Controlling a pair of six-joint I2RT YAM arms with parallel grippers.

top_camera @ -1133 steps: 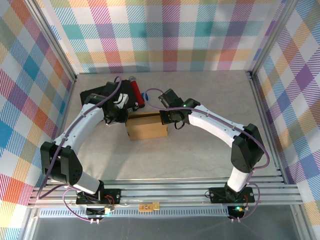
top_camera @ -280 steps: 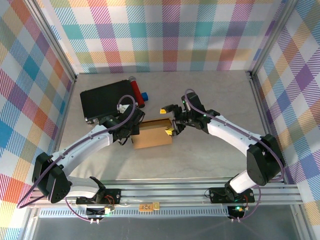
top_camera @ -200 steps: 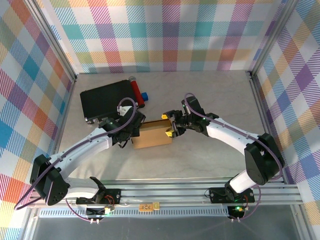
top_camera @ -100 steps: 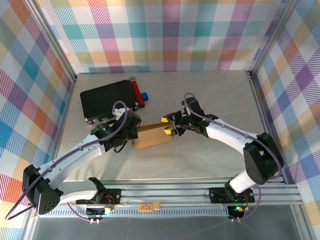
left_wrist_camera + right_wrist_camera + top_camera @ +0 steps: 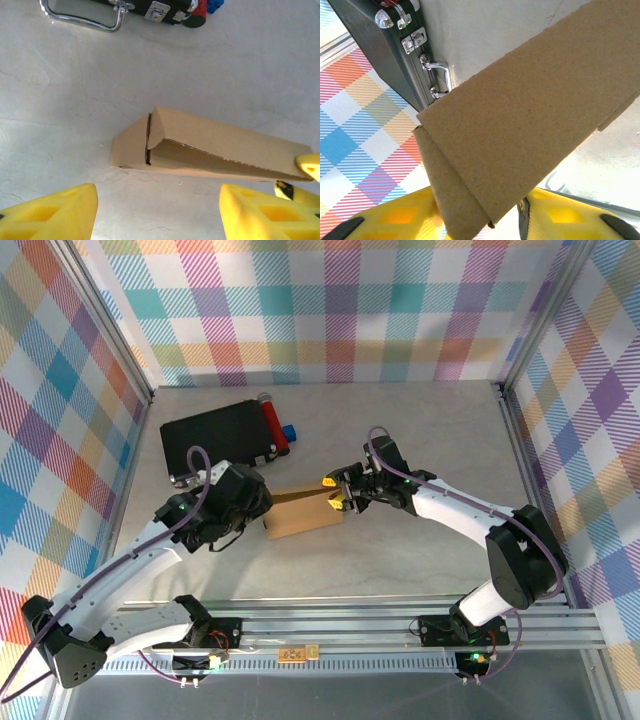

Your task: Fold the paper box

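The paper box (image 5: 300, 513) is a brown cardboard mailer held up above the middle of the table. In the left wrist view the paper box (image 5: 210, 145) has its lid slightly raised, with a dark gap along the near side. My left gripper (image 5: 257, 505) is open just left of the box and apart from it; its yellow fingertips (image 5: 65, 207) frame bare table. My right gripper (image 5: 335, 499) is part open around the box's right end. In the right wrist view a cardboard corner (image 5: 520, 125) sits between the right gripper's (image 5: 485, 222) yellow fingers (image 5: 395, 217).
A black case (image 5: 215, 435) with metal latches lies at the back left, a red roll (image 5: 272, 422) and a small blue piece (image 5: 290, 432) at its right side. Its chrome handle (image 5: 80, 17) faces the box. Plaid walls enclose the table.
My left gripper has opened, let go of the box's left end and drawn up and back towards me. My right gripper has opened partway around the box's right end.
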